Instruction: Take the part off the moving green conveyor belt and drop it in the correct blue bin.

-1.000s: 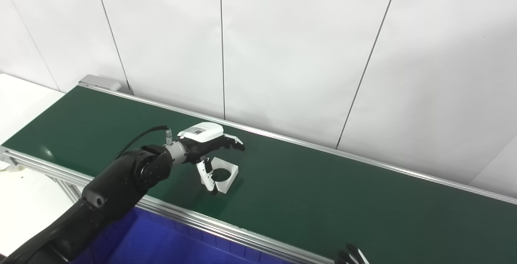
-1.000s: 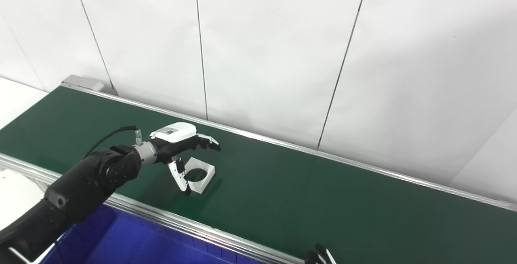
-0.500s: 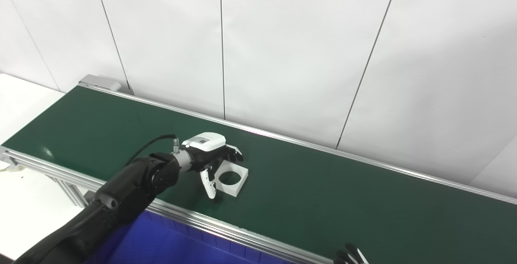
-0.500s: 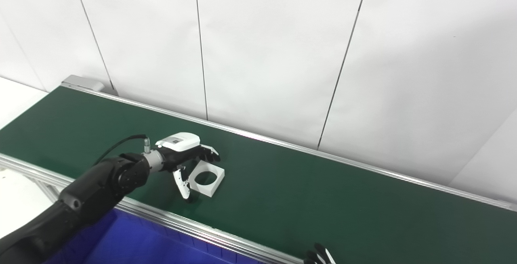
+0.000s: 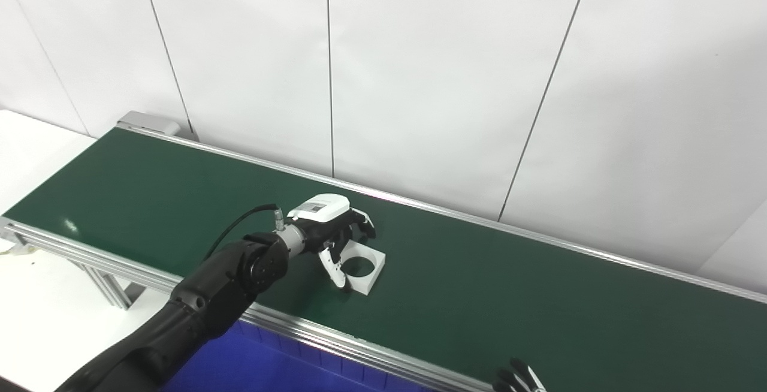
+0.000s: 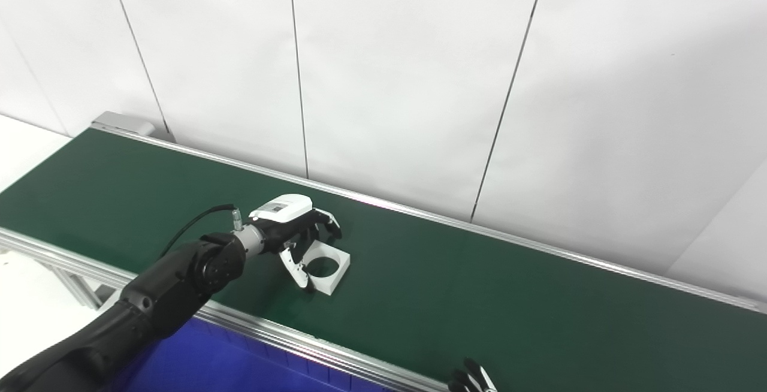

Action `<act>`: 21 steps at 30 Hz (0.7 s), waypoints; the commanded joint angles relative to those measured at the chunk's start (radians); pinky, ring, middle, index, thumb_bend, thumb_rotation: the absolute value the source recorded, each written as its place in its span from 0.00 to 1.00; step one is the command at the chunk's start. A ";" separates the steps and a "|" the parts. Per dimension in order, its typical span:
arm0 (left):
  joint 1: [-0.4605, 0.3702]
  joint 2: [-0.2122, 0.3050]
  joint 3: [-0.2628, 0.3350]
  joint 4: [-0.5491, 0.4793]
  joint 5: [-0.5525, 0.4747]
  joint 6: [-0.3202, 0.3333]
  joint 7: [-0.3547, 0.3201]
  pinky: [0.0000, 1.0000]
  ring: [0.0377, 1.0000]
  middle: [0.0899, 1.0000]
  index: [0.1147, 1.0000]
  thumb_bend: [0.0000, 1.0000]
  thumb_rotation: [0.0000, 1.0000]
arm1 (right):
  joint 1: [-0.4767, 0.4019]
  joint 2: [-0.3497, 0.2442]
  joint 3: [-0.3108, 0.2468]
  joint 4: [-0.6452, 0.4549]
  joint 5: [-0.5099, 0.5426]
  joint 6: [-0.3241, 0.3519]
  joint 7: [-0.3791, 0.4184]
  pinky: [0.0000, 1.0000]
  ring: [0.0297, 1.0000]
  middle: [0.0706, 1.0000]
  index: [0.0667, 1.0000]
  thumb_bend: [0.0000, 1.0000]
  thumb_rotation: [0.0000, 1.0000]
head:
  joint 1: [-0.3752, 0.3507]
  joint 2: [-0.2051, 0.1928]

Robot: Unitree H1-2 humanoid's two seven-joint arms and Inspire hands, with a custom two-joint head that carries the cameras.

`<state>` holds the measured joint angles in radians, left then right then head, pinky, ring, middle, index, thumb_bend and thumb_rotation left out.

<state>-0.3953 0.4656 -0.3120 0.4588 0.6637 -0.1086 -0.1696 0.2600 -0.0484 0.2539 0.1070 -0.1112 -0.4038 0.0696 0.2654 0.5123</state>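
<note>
No text, brand, number or sign is legible anywhere in either view; the white cover on the back of the left hand (image 5: 326,224) carries a small grey rectangular label, but its print is too small and blurred to read; the green conveyor belt (image 5: 539,296), the white part (image 5: 363,268) and the blue bin (image 5: 257,365) show no markings.

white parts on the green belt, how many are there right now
1. A single white square part with a round hole lies on the green conveyor belt, at the left hand, whose fingers curl around it. The hand may hide something small behind it.
</note>
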 commanded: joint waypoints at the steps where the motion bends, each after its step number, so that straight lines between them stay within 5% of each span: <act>1: -0.008 0.019 -0.007 0.016 -0.003 -0.020 0.005 0.48 0.52 0.58 0.52 0.61 0.00 | -0.001 0.009 0.001 -0.035 0.003 -0.058 -0.001 0.75 0.80 0.83 0.90 0.77 0.64 | -0.001 0.002; 4: -0.008 0.025 -0.005 0.016 -0.020 -0.032 -0.002 0.38 0.41 0.45 0.47 0.51 0.00 | 0.000 0.009 0.002 -0.036 0.004 -0.057 0.000 0.75 0.81 0.83 0.91 0.77 0.64 | -0.004 0.004; 21: 0.011 0.062 -0.001 -0.058 -0.070 -0.084 -0.051 0.35 0.37 0.43 0.46 0.50 0.00 | -0.004 0.009 0.000 -0.035 0.003 -0.054 0.001 0.75 0.80 0.83 0.90 0.76 0.63 | -0.015 0.007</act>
<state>-0.3736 0.4925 -0.3183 0.4269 0.5884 -0.1840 -0.2219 0.2610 -0.0484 0.2531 0.1040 -0.1125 -0.4037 0.0693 0.2516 0.5185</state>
